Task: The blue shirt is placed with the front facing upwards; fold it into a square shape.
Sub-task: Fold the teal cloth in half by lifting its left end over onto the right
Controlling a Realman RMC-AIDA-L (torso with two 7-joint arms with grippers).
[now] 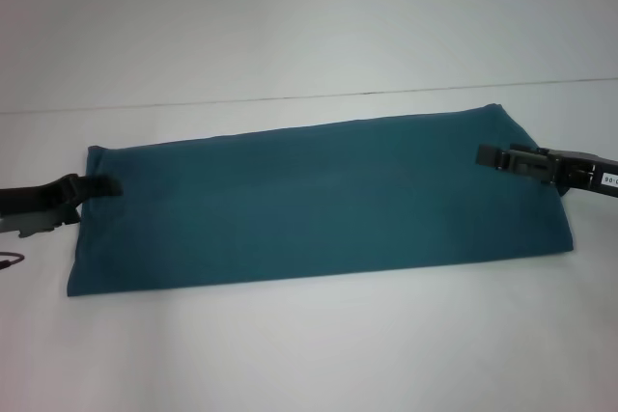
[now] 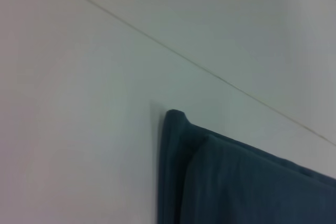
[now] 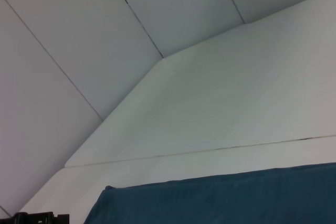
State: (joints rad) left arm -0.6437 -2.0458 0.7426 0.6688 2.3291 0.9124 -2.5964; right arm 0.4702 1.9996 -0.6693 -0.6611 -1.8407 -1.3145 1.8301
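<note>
We see two black, angular pincers: the left pincer (image 1: 104,184) has a grey part under its body, and the right pincer (image 1: 488,155) carries a small white label with dark print.

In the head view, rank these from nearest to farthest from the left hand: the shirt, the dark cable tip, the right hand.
1. blue shirt: the left hand is at its left end.
2. dark cable tip: at the table's left edge, just below that arm.
3. right hand: at the shirt's far right end.

A plain white bench (image 1: 309,354) fills the scene, with a thin dark seam (image 1: 386,92) crossing it beyond; past the seam, pale panelled wall (image 3: 79,35) rises.
</note>
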